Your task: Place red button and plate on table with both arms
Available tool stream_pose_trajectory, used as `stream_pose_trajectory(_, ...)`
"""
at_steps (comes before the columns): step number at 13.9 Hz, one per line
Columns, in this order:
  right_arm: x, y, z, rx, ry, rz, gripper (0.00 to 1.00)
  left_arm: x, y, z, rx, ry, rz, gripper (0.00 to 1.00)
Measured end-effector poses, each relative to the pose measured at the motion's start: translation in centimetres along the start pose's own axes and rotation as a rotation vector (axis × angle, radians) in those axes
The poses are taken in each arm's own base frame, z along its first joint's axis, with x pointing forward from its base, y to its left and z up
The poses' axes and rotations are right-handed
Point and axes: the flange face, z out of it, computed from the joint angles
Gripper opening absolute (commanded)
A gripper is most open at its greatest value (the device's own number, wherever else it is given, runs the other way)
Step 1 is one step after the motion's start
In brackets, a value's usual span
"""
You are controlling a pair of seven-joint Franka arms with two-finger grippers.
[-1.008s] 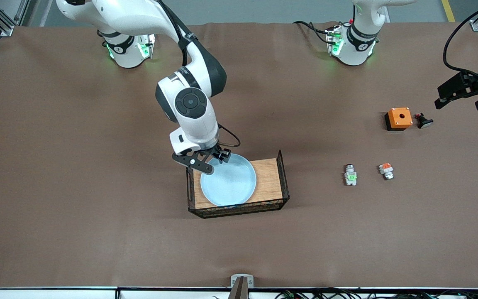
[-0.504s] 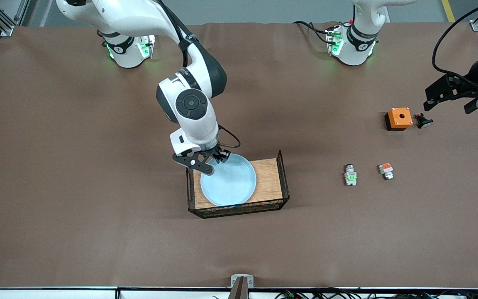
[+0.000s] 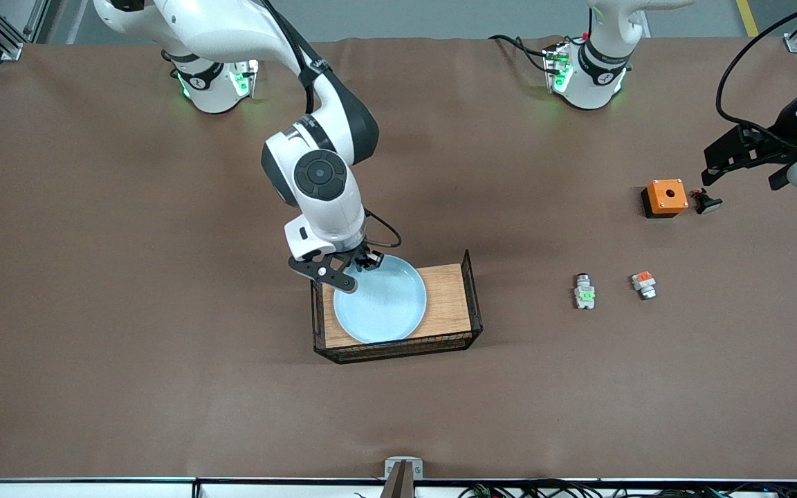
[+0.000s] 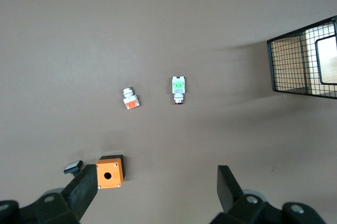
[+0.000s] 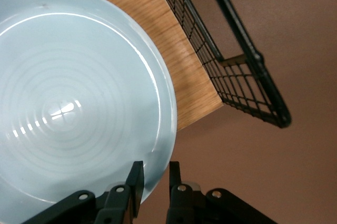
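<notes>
The pale blue plate (image 3: 385,301) (image 5: 73,92) lies on the wooden board in the black wire frame. My right gripper (image 3: 360,271) (image 5: 155,174) straddles the plate's rim on the side toward the robots' bases. Its fingers stand narrow, one over the plate and one outside, with a thin gap still showing by the outer finger. A small part (image 3: 584,293) (image 4: 178,87), grey-white with a green centre, lies on the table (image 3: 163,277) toward the left arm's end. My left gripper (image 3: 744,173) (image 4: 157,177) hangs wide open and empty, high over the table beside the orange box.
A similar part with an orange-red centre (image 3: 643,283) (image 4: 130,99) lies beside the green one. An orange box (image 3: 665,197) (image 4: 110,172) and a small black button (image 3: 706,201) (image 4: 73,167) sit farther from the front camera. The wire frame (image 3: 473,297) (image 4: 295,60) rises round the board.
The right gripper's fingers have narrowed around the plate's rim. The left arm has swung in from the table's end toward the orange box.
</notes>
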Motion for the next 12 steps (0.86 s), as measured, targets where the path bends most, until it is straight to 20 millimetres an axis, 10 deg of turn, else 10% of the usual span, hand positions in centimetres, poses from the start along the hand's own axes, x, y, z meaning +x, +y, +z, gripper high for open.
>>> stream_pose_trajectory(12,0.14,-0.22,-0.48,0.013,0.008,0.031,0.00,-0.02,0.59,0.04,-0.001,-0.001,0.011,1.00)
